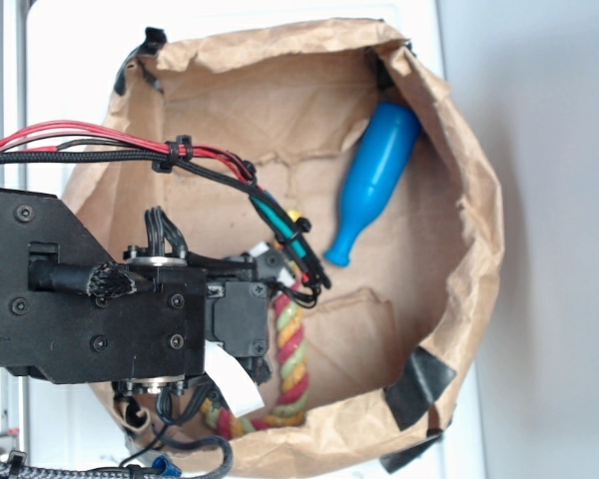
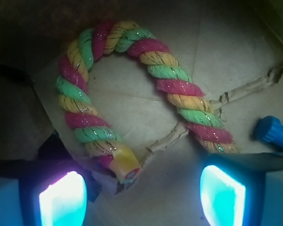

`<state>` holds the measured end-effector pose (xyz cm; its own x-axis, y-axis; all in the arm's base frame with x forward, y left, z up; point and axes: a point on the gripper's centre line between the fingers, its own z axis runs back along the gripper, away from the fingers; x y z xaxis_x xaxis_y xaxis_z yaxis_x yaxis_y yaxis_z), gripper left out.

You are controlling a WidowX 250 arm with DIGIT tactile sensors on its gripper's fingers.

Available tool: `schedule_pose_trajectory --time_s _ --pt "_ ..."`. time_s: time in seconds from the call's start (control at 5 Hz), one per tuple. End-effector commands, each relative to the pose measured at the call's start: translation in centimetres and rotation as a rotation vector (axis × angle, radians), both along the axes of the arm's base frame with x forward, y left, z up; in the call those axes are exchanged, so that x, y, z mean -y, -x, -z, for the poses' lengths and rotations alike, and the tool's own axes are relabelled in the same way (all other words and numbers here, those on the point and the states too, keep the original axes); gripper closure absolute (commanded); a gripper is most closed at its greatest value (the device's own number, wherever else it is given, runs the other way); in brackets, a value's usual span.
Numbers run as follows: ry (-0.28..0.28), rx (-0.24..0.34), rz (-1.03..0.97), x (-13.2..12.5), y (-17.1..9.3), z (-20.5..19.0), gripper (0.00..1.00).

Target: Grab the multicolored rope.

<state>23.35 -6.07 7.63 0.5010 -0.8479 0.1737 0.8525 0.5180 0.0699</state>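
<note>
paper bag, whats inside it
Inside the paper bag lie the multicolored rope, bent into a U, and a blue bottle. The open gripper hovers above them. In the exterior view the arm hides the bag's left part.

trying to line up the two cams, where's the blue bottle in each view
Exterior: the blue bottle lies at upper right inside the brown paper bin, tilted, neck pointing down-left toward the multicolored rope.
Wrist: only its capped neck end shows, at the right edge, just above the gripper's right finger.
Shared landmark: the rope, curled in a loop left of the bottle's neck.
</note>
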Motion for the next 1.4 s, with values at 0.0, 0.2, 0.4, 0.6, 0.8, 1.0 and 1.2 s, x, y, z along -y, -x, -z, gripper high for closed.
schedule_pose_trajectory --time_s 0.0,0.2,0.4,0.6,0.8,1.0,1.2 --pt "0.012 0.040 0.037 1.3 0.3 -1.3 0.00" --pt "0.045 -0.034 -0.016 0.9 -3.4 -0.6 0.00" --pt "0.018 -0.038 -0.033 0.6 -5.0 0.1 0.00" --pt "0.010 0.001 0.004 0.7 -4.6 0.2 0.00" --pt "-0.014 0.029 0.051 1.1 -4.2 0.8 0.00" --pt "-0.028 0.009 0.017 1.2 -5.2 1.3 0.00" --pt "-0.027 -0.025 -0.013 1.2 -6.3 1.6 0.00"
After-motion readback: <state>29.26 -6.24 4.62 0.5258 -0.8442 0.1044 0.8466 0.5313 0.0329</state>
